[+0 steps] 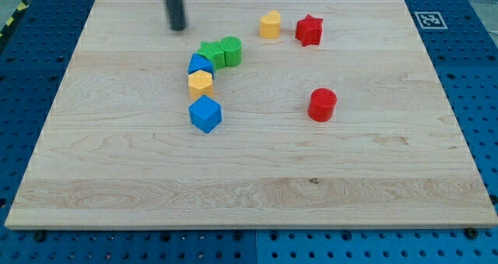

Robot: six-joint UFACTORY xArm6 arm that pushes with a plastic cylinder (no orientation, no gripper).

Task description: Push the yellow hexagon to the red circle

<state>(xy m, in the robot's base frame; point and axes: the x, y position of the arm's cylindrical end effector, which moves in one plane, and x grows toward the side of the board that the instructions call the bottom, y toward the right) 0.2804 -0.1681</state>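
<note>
Pushing well means the dark rod's tip (178,27) — no jaws are fitted — is brought to the view's left of the small yellow hexagon block (200,82), wedged between blue blocks, then driven toward the red circle block (321,104) — well apart.

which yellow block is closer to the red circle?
By a small margin, the yellow block at the view's top, beside the red star. The yellow hexagon, wedged between two blue blocks, lies farther from the red circle.

Dark rod upright at the view's top left, my tip (178,28) apparently touching the board
</note>
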